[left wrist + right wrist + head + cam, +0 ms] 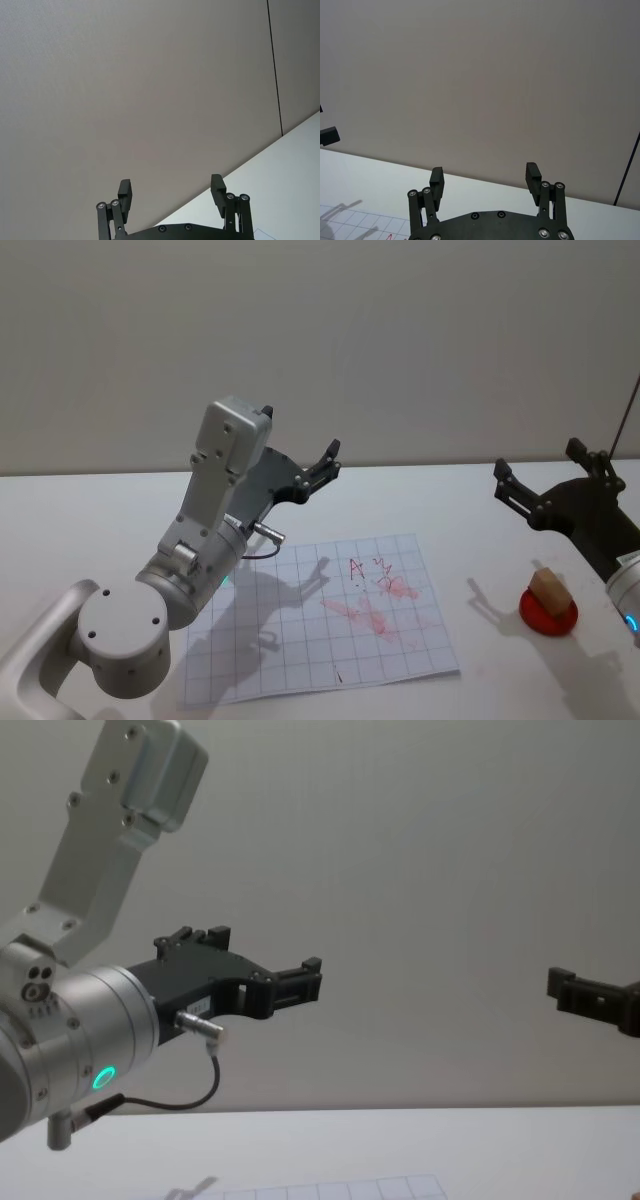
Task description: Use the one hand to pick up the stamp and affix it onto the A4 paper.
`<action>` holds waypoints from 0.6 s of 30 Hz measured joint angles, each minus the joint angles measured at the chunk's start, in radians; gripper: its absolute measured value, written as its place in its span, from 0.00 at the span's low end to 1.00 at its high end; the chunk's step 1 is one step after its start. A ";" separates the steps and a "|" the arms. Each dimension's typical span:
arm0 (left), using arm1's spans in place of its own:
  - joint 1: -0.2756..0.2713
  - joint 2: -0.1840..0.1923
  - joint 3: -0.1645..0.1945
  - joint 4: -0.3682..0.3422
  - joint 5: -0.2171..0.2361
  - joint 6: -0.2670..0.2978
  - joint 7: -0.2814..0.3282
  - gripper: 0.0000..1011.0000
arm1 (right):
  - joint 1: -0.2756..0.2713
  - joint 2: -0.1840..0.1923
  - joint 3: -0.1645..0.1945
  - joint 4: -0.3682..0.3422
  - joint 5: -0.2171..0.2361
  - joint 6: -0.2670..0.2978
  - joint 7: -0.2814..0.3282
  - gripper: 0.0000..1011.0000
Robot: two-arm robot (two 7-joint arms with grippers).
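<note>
Lying near the right gripper (538, 468), far from the left gripper (318, 472), the stamp (549, 592) touches neither's spread, empty fingers.

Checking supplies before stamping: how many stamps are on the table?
1. The stamp sits on a red pad right of the A4 paper, near the raised right tool. The arm of the left tool hides some table.

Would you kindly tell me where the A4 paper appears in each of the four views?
Head view: the A4 paper lies at lower centre, with red marks on its right half.
Left wrist view: a sliver, probably its corner, at the bottom edge.
Right wrist view: a gridded corner at the lower left.
Chest view: its far edge along the bottom.
Shared landmark: the white table meeting the grey wall.
</note>
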 joint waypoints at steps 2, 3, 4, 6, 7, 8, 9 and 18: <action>0.000 0.000 0.000 0.000 0.000 0.000 0.000 0.99 | 0.000 0.000 0.000 0.000 0.000 0.000 0.000 0.99; 0.000 0.000 0.000 0.000 0.000 0.000 0.000 0.99 | 0.000 0.000 0.000 0.000 0.000 0.000 0.000 0.99; 0.000 0.000 0.000 0.000 0.000 0.000 0.000 0.99 | 0.000 0.000 0.000 0.000 0.000 0.000 0.000 0.99; 0.000 0.000 0.000 0.000 0.000 0.000 0.000 0.99 | 0.000 0.000 0.000 0.000 0.000 0.000 0.000 0.99; 0.000 0.000 0.000 0.000 0.000 0.000 0.000 0.99 | 0.000 0.000 0.000 0.000 0.000 0.000 0.000 0.99; 0.000 0.000 0.000 0.000 0.000 0.000 0.000 0.99 | 0.000 0.000 0.000 0.000 0.000 0.000 0.000 0.99; 0.000 0.000 0.000 0.000 0.000 0.000 0.000 0.99 | 0.000 0.000 0.000 0.000 0.000 0.000 0.000 0.99; 0.000 0.000 0.000 0.000 0.000 0.000 0.000 0.99 | 0.000 0.000 0.000 0.000 0.000 0.000 0.000 0.99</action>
